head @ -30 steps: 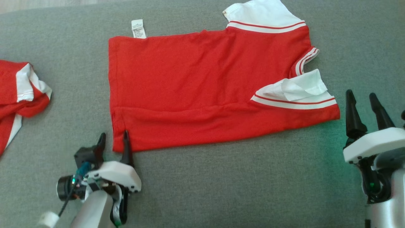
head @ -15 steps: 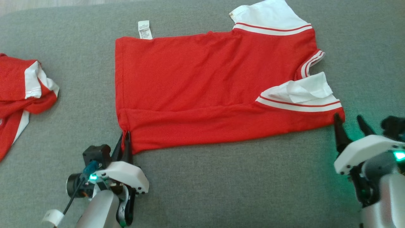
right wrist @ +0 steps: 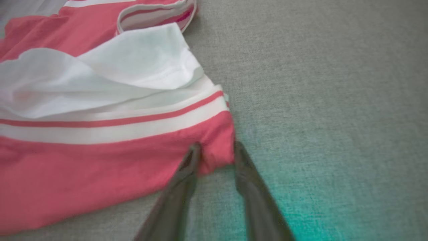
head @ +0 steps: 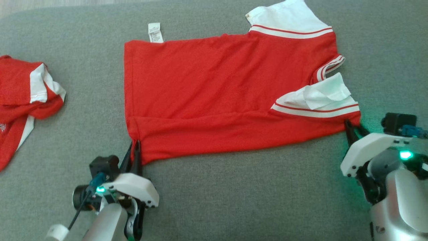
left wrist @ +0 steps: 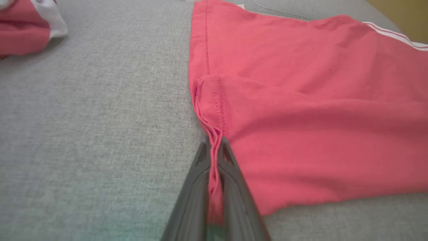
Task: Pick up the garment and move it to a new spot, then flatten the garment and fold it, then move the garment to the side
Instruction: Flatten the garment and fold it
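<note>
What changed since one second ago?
The left gripper closed on the near left corner of the red shirt. The right gripper moved down and left to the near right corner, its fingers now either side of it, not clamped. The shirt lies flat as before; the second garment at left did not move.
</note>
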Motion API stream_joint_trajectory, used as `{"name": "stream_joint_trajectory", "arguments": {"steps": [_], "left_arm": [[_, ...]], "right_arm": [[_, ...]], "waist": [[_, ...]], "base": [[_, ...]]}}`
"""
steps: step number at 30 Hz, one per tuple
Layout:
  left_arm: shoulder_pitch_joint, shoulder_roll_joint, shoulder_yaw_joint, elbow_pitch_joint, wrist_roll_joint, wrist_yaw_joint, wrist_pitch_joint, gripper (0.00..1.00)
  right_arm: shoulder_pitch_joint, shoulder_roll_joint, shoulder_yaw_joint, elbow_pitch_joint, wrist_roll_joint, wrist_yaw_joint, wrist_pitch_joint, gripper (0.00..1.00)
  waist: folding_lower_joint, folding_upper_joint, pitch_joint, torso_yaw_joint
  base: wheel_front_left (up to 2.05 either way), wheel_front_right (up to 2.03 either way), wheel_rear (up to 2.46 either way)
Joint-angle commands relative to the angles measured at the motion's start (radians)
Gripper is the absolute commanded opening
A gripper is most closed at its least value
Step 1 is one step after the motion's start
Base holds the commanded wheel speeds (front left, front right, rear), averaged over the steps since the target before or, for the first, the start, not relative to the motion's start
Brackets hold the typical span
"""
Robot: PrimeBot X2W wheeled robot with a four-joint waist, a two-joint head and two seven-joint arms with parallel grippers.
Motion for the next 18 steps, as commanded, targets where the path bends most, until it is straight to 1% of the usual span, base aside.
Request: {"name": "stream_joint_trajectory", "arguments": {"steps": [1,6,10,14,18], "left_arm": [[0.047,0.011,0.014,0.013,-0.010,0.001,0.005,0.00],[0.059,0.017,0.015,0.016,-0.017,0.001,-0.005,0.00],[0.073,0.023,0.016,0.016,-0.024,-0.002,-0.010,0.00],[0.108,0.040,0.015,-0.005,-0.030,-0.008,-0.011,0.00],[0.169,0.071,0.015,-0.058,-0.028,0.001,-0.003,0.00]], "right_arm": [[-0.008,-0.004,0.030,-0.011,-0.002,-0.001,0.001,0.00],[-0.002,-0.004,0.030,-0.026,-0.011,-0.001,-0.011,0.00],[0.025,-0.004,0.019,-0.068,-0.008,-0.001,-0.018,0.00],[0.108,-0.004,-0.007,-0.159,0.010,-0.001,0.009,0.00],[0.222,-0.004,-0.022,-0.276,0.053,-0.001,0.075,0.00]], "waist": [[0.0000,0.0000,-0.005,-0.003],[0.0000,0.0000,-0.027,-0.015],[0.0000,0.0000,-0.048,-0.019],[0.0000,0.0000,-0.071,-0.020],[0.0000,0.0000,-0.084,-0.026]], "base": [[0.00,0.00,0.00],[0.00,0.00,0.00],[0.00,0.00,0.00],[0.00,0.00,0.00],[0.00,0.00,0.00]]}}
